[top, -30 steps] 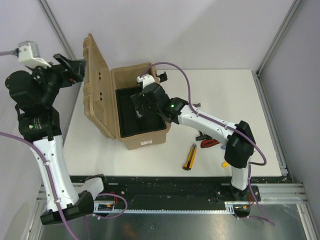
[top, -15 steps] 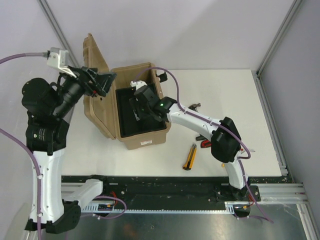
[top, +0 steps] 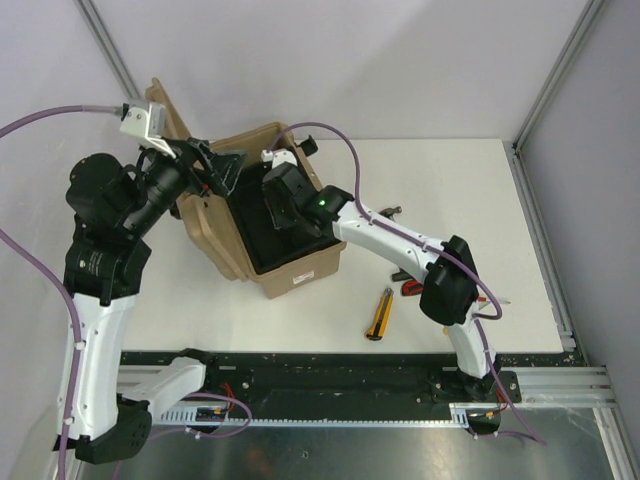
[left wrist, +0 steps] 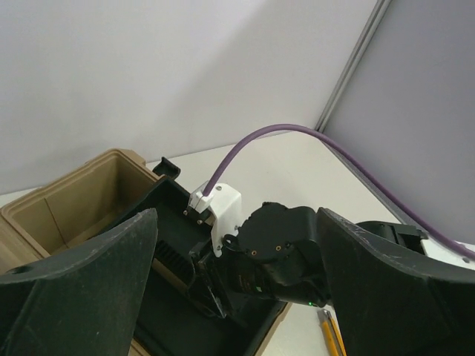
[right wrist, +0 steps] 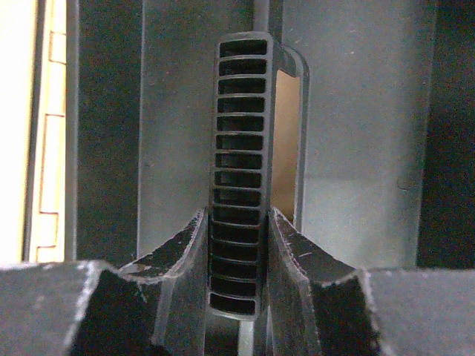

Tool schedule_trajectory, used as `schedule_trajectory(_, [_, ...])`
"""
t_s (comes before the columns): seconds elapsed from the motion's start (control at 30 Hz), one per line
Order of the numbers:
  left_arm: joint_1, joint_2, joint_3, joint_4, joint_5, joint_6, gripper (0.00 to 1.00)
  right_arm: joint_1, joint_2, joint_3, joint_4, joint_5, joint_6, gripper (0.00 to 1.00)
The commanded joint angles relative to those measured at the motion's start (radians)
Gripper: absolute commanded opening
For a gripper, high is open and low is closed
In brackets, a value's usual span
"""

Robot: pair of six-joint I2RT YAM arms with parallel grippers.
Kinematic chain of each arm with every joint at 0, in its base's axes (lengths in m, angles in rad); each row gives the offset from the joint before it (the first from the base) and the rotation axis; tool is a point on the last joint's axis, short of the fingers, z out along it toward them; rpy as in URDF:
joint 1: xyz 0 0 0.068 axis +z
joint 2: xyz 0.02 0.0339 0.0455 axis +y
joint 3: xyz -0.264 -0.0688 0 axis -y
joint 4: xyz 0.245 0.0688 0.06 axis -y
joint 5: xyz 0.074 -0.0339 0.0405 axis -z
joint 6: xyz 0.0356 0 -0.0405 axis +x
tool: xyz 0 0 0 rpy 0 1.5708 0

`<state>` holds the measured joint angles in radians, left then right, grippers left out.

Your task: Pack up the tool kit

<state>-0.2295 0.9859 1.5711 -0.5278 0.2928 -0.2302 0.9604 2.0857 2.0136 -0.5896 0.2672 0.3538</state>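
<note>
Tan case [top: 300,275] sits at table's far-left, lid open. Right gripper [right wrist: 237,219] is inside, fingers clamped on ribbed black handle [right wrist: 239,148]. Left gripper [top: 218,165] is spread wide by lid. Utility knife [top: 379,313] (yellow, black) lies toward near edge.

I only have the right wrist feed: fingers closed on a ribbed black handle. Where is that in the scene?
Observer: Top view: the right gripper is down inside the open tan case, so that handle is part of its black tray.
Operator: Left arm?
Observer: The left gripper is open and empty, above the case's left edge by the lid.
Operator: Anything unpacked?
Observer: A yellow utility knife and a red-handled tool lie on the table right of the case.
</note>
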Motion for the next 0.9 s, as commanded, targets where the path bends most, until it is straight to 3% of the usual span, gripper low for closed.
schedule_trajectory(0.0, [-0.016,0.008,0.05,0.023,-0.023,0.043,0.91,0.014,-0.048,0.11,0.03,0.066,-0.055,0.0])
schedule_trajectory(0.33, [-0.04,0.032,0.113,0.026,0.026,0.045,0.92,-0.052,-0.122,0.124,0.045,0.123,-0.058,0.0])
schedule_trajectory(0.57, [-0.266,0.1,0.124,0.025,-0.12,0.112,0.92,-0.213,-0.26,0.035,0.056,0.134,-0.046,0.0])
schedule_trajectory(0.87, [-0.503,0.22,0.089,0.026,-0.36,0.101,0.9,-0.571,-0.47,-0.34,0.137,0.042,0.07,0.0])
